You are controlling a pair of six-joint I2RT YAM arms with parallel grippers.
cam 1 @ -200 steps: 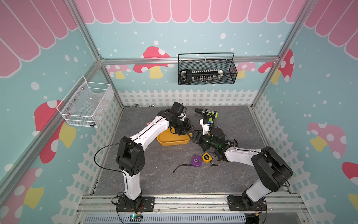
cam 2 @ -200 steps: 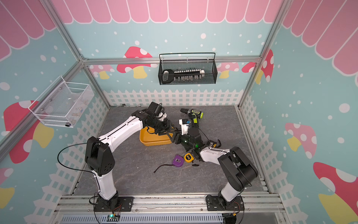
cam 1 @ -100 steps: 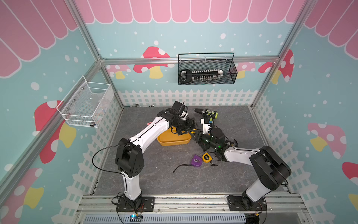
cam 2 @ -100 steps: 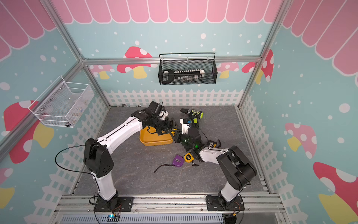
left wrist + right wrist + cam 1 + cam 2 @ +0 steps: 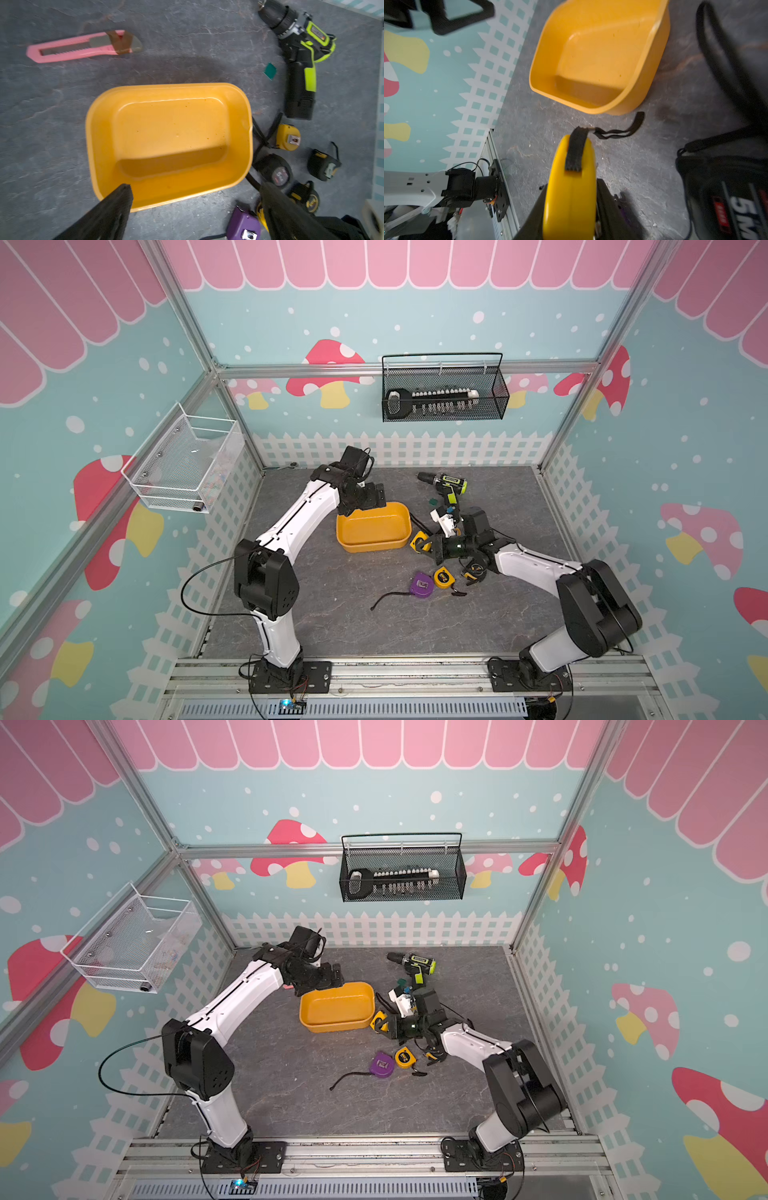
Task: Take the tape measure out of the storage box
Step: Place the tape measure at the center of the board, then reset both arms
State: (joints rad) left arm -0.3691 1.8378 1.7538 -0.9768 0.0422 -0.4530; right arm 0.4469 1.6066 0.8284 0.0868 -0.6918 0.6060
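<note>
- Nearest the table's [image 5: 291, 605] front edge, the surface is bare between the two arm bases.
- A little further in, about the middle of the table, a purple tape measure [image 5: 421, 585] and a small yellow one [image 5: 443, 577] lie touching or nearly so. A loose black strap [image 5: 386, 599] trails off towards the left edge.
- Beyond those, the right tool [image 5: 427, 546] is clamped on a yellow tape measure [image 5: 417, 540]. The right wrist view shows a finger pressed on each flat face and the wrist strap [image 5: 618, 131] trailing out ahead.
- That tape measure is outside the storage box [image 5: 374, 546], just beside its right-hand short end. It is lifted off the table.
- A black tape measure [image 5: 726, 197] lies close by the right tool, out on the table.
- The storage box sits roughly mid-table, and both wrist views show it empty.
- The left tool [image 5: 194, 187] hangs over the box's far left corner with its fingers spread wide, holding nothing.
- Towards the far edge lie a green-and-black drill [image 5: 446, 485] and a pink utility knife [image 5: 79, 46].
- To my eye the job is nearly done, since the tape measure is clear of the box. What seems left is to set it down and let go.
</note>
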